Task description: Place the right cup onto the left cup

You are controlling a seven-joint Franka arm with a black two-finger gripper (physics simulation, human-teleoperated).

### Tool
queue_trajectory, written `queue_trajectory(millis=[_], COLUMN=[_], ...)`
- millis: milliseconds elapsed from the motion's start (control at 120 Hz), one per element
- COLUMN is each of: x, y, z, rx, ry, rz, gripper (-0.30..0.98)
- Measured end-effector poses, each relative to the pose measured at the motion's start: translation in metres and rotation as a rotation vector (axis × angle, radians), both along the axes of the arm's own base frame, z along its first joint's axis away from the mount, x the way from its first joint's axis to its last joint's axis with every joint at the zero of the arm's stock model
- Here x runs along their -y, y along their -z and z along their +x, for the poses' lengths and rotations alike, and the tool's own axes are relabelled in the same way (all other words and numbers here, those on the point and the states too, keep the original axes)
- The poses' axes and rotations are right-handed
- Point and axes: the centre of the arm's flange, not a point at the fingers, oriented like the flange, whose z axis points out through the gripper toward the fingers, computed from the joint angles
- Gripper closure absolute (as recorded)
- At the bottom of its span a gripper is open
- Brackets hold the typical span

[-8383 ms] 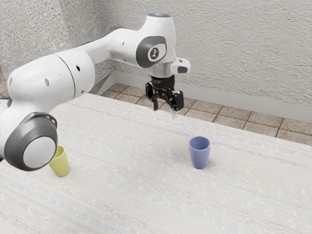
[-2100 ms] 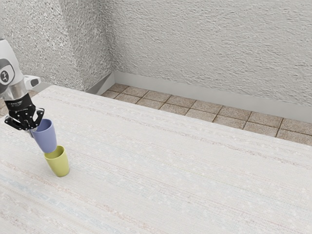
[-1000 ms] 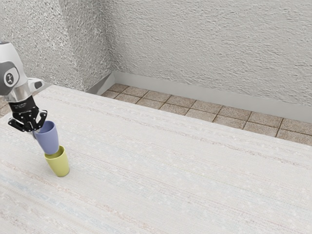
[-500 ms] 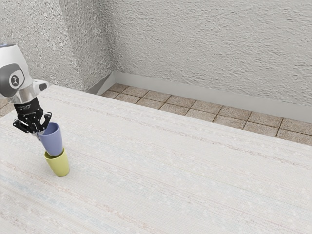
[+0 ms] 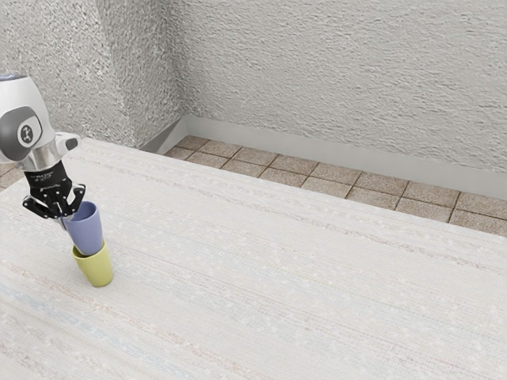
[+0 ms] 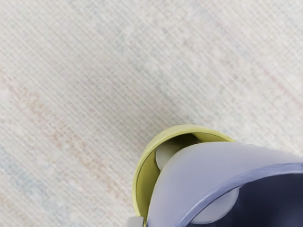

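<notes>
Claw [image 5: 65,222] gripping blue cup [image 5: 87,233], yellow cup [image 5: 98,271] below

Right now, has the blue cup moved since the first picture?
Yes, toward the exterior view's left: the blue cup stood well apart from the yellow cup; now it is over that cup's mouth.

at eight o'clock in the exterior view, a plain yellow-green cup [image 5: 98,271]; near it, a periwinkle-blue cup [image 5: 86,231] – dark navy inside – and the black tool [image 5: 66,219]. the off-white table [image 5: 277,277] has faint pink and blue streaks; toward three o'clock, brown floor tiles [image 5: 432,207] make a dark-lined grid.
</notes>
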Motion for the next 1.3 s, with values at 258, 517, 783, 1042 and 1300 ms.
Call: queue_trajectory(millis=[258, 517, 783, 1042, 1300], x=[0.003, 0.002, 0.025, 0.087, 0.147], y=[0.002, -0.026, -0.084, -0.175, -0.243], z=[0.002, 0.007, 0.028, 0.064, 0.077], rx=[0.002, 0.047, 0.082, 0.142, 0.179], ry=[0.004, 0.012, 0.08, 0.264, 0.47], rz=[-0.009, 0.007, 0.02, 0.039, 0.038], gripper=[0.33, 0.11, 0.05, 0.03, 0.02])
